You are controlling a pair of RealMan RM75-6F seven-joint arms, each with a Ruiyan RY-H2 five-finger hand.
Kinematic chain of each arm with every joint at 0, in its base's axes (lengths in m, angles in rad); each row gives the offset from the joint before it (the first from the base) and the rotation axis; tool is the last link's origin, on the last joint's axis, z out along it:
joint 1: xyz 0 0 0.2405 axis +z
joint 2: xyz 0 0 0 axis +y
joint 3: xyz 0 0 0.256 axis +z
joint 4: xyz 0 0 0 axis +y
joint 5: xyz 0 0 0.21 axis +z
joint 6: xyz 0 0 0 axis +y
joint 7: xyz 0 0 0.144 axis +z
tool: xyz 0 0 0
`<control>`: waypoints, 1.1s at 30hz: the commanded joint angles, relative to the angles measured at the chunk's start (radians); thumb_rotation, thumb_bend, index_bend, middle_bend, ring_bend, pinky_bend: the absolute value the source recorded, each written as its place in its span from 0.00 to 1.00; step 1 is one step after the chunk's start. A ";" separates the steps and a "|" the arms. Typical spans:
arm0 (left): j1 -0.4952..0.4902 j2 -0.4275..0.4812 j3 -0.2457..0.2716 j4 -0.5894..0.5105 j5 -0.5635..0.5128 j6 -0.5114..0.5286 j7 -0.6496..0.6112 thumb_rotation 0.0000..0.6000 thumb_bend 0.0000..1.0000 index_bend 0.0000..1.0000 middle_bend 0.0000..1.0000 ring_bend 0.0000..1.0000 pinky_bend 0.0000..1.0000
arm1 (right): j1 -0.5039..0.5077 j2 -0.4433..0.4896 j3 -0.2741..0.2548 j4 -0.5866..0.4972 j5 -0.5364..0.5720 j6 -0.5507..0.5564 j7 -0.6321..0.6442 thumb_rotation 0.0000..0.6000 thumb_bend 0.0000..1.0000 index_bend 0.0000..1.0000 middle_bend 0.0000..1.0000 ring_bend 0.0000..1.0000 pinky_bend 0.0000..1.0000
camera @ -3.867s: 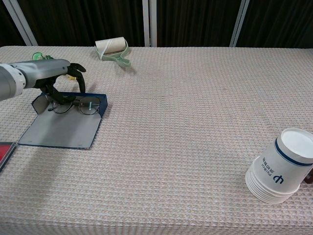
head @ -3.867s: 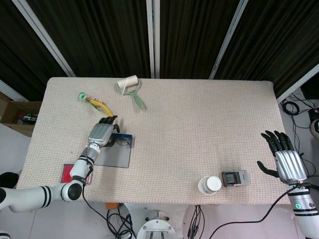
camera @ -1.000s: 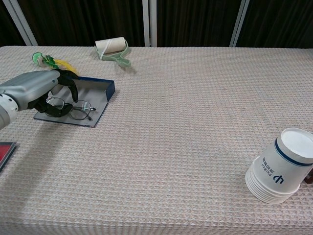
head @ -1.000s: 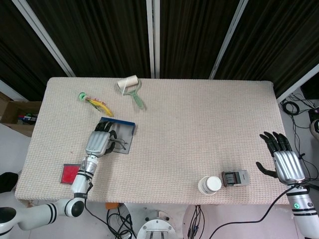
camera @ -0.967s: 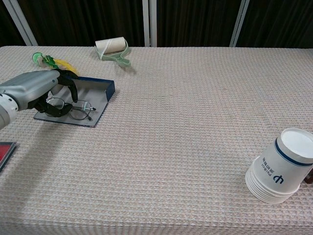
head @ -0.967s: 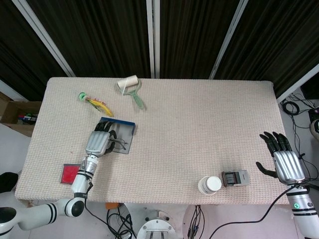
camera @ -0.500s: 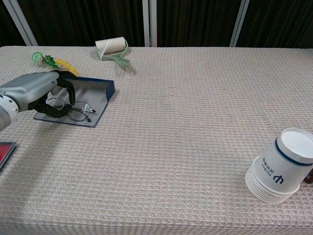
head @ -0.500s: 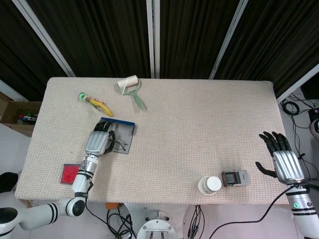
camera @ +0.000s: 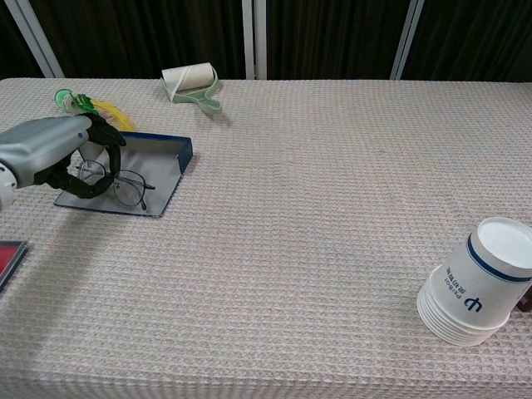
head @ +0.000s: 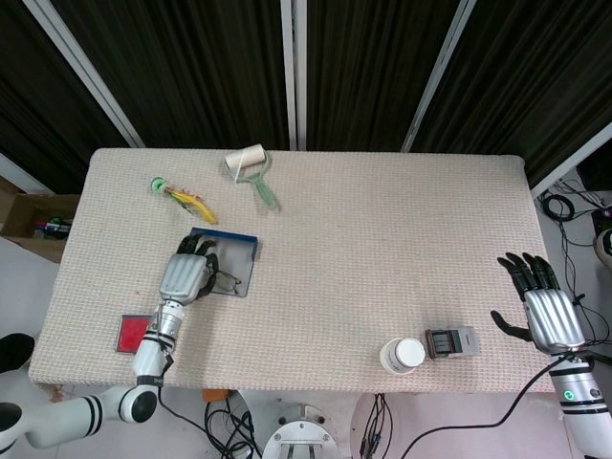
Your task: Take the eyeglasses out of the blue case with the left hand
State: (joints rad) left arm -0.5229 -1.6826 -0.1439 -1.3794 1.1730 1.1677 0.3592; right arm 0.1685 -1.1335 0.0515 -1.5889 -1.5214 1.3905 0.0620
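The blue case (camera: 158, 163) lies open on the left part of the table, its grey lining up; the head view shows the case (head: 236, 253) too. Thin black-rimmed eyeglasses (camera: 118, 186) sit over the lining, tilted, one temple hanging down. My left hand (camera: 48, 153) curls over their left end and pinches the frame. In the head view the left hand (head: 184, 275) covers the case's left half, and the eyeglasses (head: 224, 280) stick out to its right. My right hand (head: 551, 312) hovers off the table's right edge, fingers spread, holding nothing.
A lint roller (camera: 193, 85) lies at the back. A green and yellow toy (camera: 83, 104) is just behind the case. A red card (head: 137, 333) sits at the near left edge. A paper cup stack (camera: 478, 283) and a small black-grey device (head: 449, 340) stand near right.
Over 3.9 s the case has slid away from the near edge and turned. In the last second my left hand drew slightly left and the eyeglasses tipped up with it. The right hand has stayed put.
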 commanded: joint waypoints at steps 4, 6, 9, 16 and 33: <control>0.031 0.077 0.057 -0.150 0.105 0.072 0.056 1.00 0.45 0.64 0.19 0.02 0.09 | 0.000 -0.002 0.000 0.005 -0.002 0.001 0.006 1.00 0.18 0.13 0.11 0.00 0.06; 0.032 0.085 0.073 -0.186 0.129 0.073 0.065 1.00 0.44 0.64 0.19 0.02 0.09 | -0.001 -0.003 -0.001 0.006 -0.002 0.001 0.008 1.00 0.18 0.13 0.11 0.00 0.06; 0.026 0.086 0.099 -0.231 0.176 0.066 0.077 1.00 0.44 0.64 0.19 0.02 0.09 | -0.002 -0.003 -0.002 0.008 -0.002 0.001 0.011 1.00 0.18 0.13 0.11 0.00 0.06; -0.012 0.036 0.131 -0.262 0.245 0.009 0.129 1.00 0.44 0.63 0.19 0.02 0.09 | -0.008 0.000 -0.005 0.012 -0.002 0.008 0.015 1.00 0.18 0.13 0.11 0.00 0.06; -0.017 0.039 0.038 -0.307 0.180 0.035 0.168 1.00 0.30 0.19 0.12 0.02 0.09 | -0.019 0.003 -0.007 0.024 -0.002 0.019 0.035 1.00 0.18 0.13 0.11 0.00 0.06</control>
State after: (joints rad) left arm -0.5605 -1.6756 -0.0799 -1.6679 1.3714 1.1639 0.5334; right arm 0.1491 -1.1301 0.0443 -1.5645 -1.5240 1.4092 0.0973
